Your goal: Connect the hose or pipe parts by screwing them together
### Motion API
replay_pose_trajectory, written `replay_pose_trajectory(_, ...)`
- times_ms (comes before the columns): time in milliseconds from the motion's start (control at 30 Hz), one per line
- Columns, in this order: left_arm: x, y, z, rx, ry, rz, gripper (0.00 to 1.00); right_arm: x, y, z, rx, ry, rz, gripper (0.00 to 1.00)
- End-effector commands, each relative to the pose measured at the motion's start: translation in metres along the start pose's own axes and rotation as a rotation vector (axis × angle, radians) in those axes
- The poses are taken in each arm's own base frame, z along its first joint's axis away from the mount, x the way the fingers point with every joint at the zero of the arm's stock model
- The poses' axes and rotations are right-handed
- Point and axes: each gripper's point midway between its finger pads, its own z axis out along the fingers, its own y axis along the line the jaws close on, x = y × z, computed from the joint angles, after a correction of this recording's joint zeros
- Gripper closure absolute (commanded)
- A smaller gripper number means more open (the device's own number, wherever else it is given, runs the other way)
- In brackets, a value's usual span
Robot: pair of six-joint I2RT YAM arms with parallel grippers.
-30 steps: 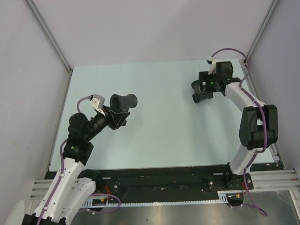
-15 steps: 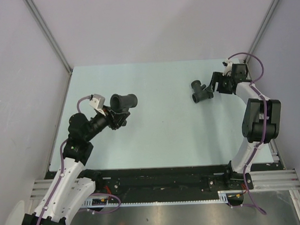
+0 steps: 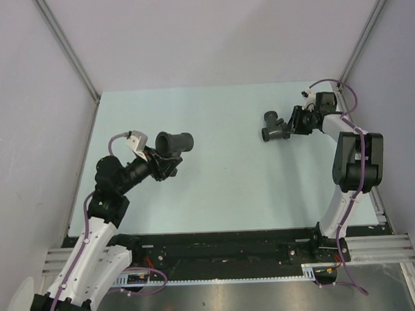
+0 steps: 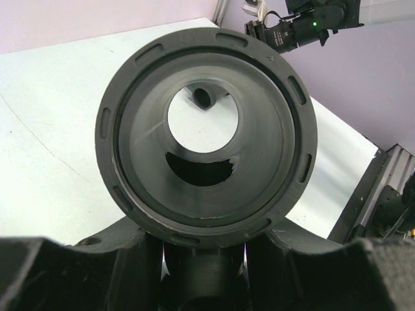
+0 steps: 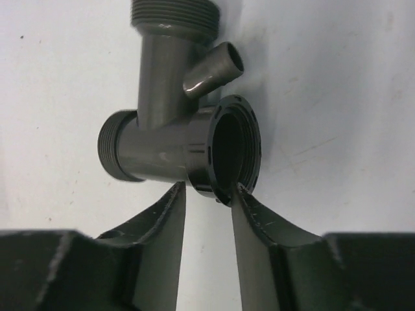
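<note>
Nearest the bases, the left gripper [image 3: 164, 161] is clamping the flared tube [image 3: 174, 141] about half-open around its narrow body. It is holding the tube tilted above the table [image 3: 222, 182], on the left side. In the left wrist view the wide flared mouth is filling the frame and hiding the fingertips. Only the padded finger bases are showing at the bottom edge. A small dark shape is showing through the bore, too small to name.

Farther back on the right, the right gripper [image 5: 209, 194] is reaching the branched fitting [image 5: 159, 152], which is lying on the table near the far right corner. Its fingers [image 5: 162, 220] are standing close together, still closing at the lower rim of the wide collar, with a gap between their tips. The threaded port at the top is being cut off by the frame edge. From above, black fitting and black gripper are blurring together where they meet.
</note>
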Motion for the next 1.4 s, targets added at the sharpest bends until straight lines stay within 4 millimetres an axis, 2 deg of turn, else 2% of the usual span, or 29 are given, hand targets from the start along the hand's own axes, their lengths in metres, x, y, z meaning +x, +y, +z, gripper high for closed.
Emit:
replay_pose_trajectory(0, -0.012, -0.005, 0.002, 0.035, -0.041, 0.029, 1.00, 0.001, 0.045, -0.014, -0.074, 0.001, -0.017, 0.67)
replay_pose_trajectory(100, -0.011, -0.005, 0.002, 0.038, -0.040, 0.027, 1.00, 0.012, 0.069, -0.017, -0.104, 0.021, -0.039, 0.75)
replay_pose_trajectory(133, -0.012, -0.005, 0.002, 0.038, -0.041, 0.028, 1.00, 0.018, 0.067, -0.017, -0.086, 0.030, -0.038, 0.78)
replay_pose_trajectory(167, -0.012, -0.006, 0.001, 0.038, -0.043, 0.028, 1.00, 0.026, 0.083, -0.014, -0.097, 0.049, -0.068, 0.82)
replay_pose_trajectory(200, -0.012, -0.006, 0.001, 0.039, -0.044, 0.027, 1.00, 0.028, 0.087, -0.017, -0.090, 0.053, -0.076, 0.91)
replay_pose_trajectory(267, -0.012, -0.006, 0.001, 0.040, -0.043, 0.027, 0.99, 0.037, 0.090, -0.019, -0.054, 0.059, -0.056, 0.97)
replay_pose_trajectory(300, -0.012, -0.006, 0.001, 0.039, -0.044, 0.027, 1.00, 0.038, 0.098, -0.019, -0.058, 0.052, -0.038, 0.99)
replay_pose_trajectory(367, -0.012, -0.005, 0.001, 0.036, -0.045, 0.027, 1.00, 0.046, 0.113, -0.024, -0.073, 0.044, 0.006, 1.00)
replay_pose_trajectory(433, -0.011, -0.005, 0.002, 0.037, -0.042, 0.025, 0.99, 0.049, 0.136, -0.029, -0.093, 0.018, 0.022, 1.00)
replay_pose_trajectory(500, -0.012, -0.005, 0.002, 0.035, -0.043, 0.024, 1.00, 0.062, 0.162, -0.026, -0.160, 0.004, 0.094, 0.98)
replay_pose_trajectory(567, -0.013, -0.005, 0.001, 0.033, -0.047, 0.028, 1.00, 0.063, 0.185, -0.027, -0.228, -0.043, 0.152, 0.96)
replay_pose_trajectory(600, -0.012, -0.005, 0.001, 0.031, -0.046, 0.027, 1.00, 0.057, 0.199, -0.028, -0.273, -0.082, 0.140, 0.93)
replay_pose_trajectory(633, -0.013, -0.004, 0.001, 0.029, -0.048, 0.028, 1.00, 0.059, 0.216, -0.029, -0.315, -0.088, 0.111, 0.90)
replay_pose_trajectory(667, -0.012, -0.004, 0.001, 0.027, -0.046, 0.027, 1.00, 0.050, 0.224, -0.032, -0.337, -0.131, 0.085, 0.83)
replay_pose_trajectory(700, -0.011, -0.003, 0.002, 0.026, -0.045, 0.026, 1.00, 0.045, 0.225, -0.034, -0.333, -0.160, 0.046, 0.80)
replay_pose_trajectory(767, -0.011, -0.003, 0.002, 0.023, -0.044, 0.024, 1.00, 0.027, 0.205, -0.037, -0.235, -0.233, -0.005, 0.70)
replay_pose_trajectory(800, -0.011, -0.003, 0.001, 0.025, -0.045, 0.026, 1.00, 0.012, 0.195, -0.039, -0.187, -0.281, -0.081, 0.68)
replay_pose_trajectory(833, -0.011, -0.003, 0.001, 0.025, -0.045, 0.026, 1.00, -0.002, 0.175, -0.040, -0.115, -0.324, -0.102, 0.66)
replay_pose_trajectory(933, -0.011, -0.003, 0.002, 0.027, -0.043, 0.029, 1.00, -0.023, 0.152, -0.034, -0.081, -0.351, -0.179, 0.55)
replay_pose_trajectory(967, -0.011, -0.003, 0.002, 0.025, -0.045, 0.029, 1.00, -0.019, 0.144, -0.025, -0.064, -0.322, -0.190, 0.47)
replay_pose_trajectory(1000, -0.012, -0.003, 0.001, 0.025, -0.046, 0.029, 1.00, -0.027, 0.141, -0.023, -0.051, -0.327, -0.238, 0.42)
replay_pose_trajectory(1033, -0.012, -0.003, 0.001, 0.024, -0.047, 0.032, 0.99, -0.029, 0.136, -0.019, -0.041, -0.316, -0.258, 0.31)
replay_pose_trajectory(1100, -0.012, -0.003, 0.001, 0.022, -0.049, 0.033, 1.00, -0.020, 0.123, -0.004, -0.018, -0.248, -0.289, 0.23)
replay_pose_trajectory(1133, -0.012, -0.003, 0.001, 0.022, -0.049, 0.033, 1.00, -0.026, 0.124, -0.002, -0.016, -0.245, -0.333, 0.19)
replay_pose_trajectory(1200, -0.012, -0.003, 0.001, 0.022, -0.047, 0.033, 0.99, -0.013, 0.115, 0.012, -0.014, -0.163, -0.339, 0.16)
replay_pose_trajectory(1367, -0.011, -0.003, 0.002, 0.026, -0.045, 0.033, 1.00, -0.010, 0.108, 0.023, -0.054, -0.088, -0.308, 0.15)
